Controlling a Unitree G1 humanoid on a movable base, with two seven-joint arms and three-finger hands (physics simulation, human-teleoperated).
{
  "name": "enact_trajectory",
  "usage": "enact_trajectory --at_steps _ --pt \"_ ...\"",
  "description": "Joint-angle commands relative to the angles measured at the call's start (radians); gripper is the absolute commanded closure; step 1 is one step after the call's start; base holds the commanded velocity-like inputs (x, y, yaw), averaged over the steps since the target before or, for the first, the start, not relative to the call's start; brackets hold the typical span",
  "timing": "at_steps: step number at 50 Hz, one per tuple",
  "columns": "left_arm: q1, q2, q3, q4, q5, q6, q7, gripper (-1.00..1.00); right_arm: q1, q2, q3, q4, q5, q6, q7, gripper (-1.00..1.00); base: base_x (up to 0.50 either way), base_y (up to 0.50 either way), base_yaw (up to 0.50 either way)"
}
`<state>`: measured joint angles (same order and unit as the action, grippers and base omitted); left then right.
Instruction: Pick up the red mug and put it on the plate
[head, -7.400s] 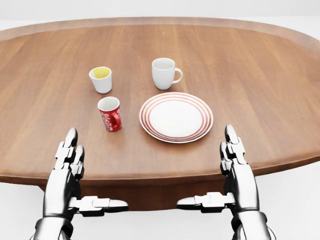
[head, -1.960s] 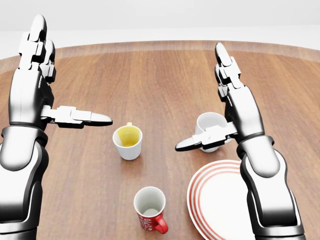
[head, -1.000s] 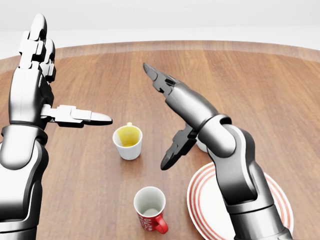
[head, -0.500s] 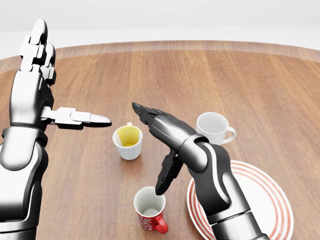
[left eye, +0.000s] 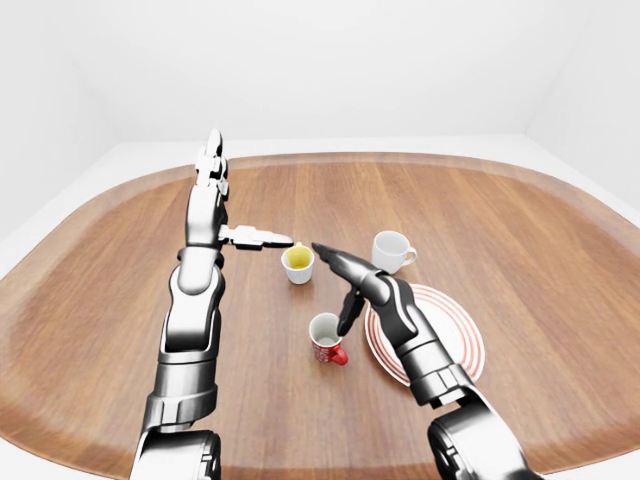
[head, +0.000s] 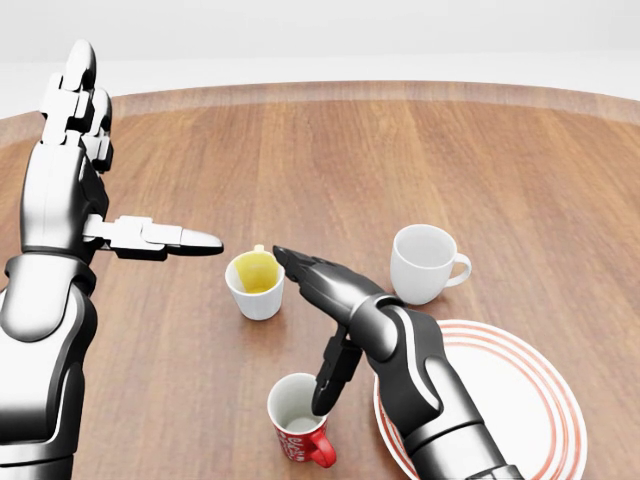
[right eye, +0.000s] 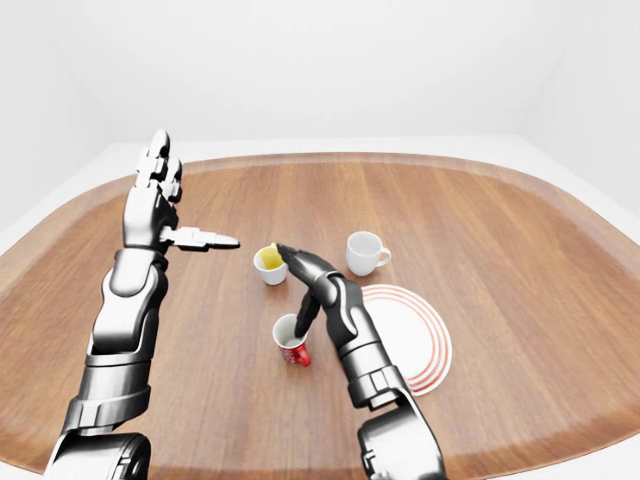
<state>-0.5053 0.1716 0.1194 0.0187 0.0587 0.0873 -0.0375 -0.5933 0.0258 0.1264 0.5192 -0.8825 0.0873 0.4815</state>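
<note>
A wide oval wooden table (head: 520, 150) fills the head view. The red mug (head: 300, 418) stands upright near the bottom centre, white inside, its handle pointing toward the lower right. It sits on the bare wood just left of the plate (head: 530, 400), a white plate with red rings at the lower right; mug and plate are close but not touching.

The right hand (head: 335, 320) reaches in from the lower right and hangs over the mug. Its fingers are spread wide: two stretch toward the upper left, near a small white cup with a yellow inside (head: 254, 284), while the thumb (head: 333, 372) points down with its tip at the mug's rim. Nothing is gripped.

The left hand (head: 85, 170) is raised at the left edge, well apart from the mug, fingers straight up and thumb pointing right, wide and empty.

A white mug (head: 424, 262) stands above the plate, handle to the right
</note>
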Motion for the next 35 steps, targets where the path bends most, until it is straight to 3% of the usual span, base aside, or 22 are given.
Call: enact_trajectory --at_steps 1,18,35 --pt "0.003 0.0 0.001 0.006 -0.002 0.0 -0.001 -1.0 -0.047 0.016 0.003 0.113 0.008 0.0 -0.041 -1.0 0.0 0.0 0.0" --pt "0.007 -0.003 -0.002 0.01 -0.001 0.0 -0.001 -1.0 -0.086 0.045 0.013 0.259 0.021 0.0 -0.1 -1.0 0.0 0.0 0.0" --pt "0.017 -0.005 -0.002 0.017 0.0 0.0 -0.002 -1.0 -0.141 0.068 0.012 0.541 0.058 0.0 -0.225 -1.0 0.0 0.0 0.0"
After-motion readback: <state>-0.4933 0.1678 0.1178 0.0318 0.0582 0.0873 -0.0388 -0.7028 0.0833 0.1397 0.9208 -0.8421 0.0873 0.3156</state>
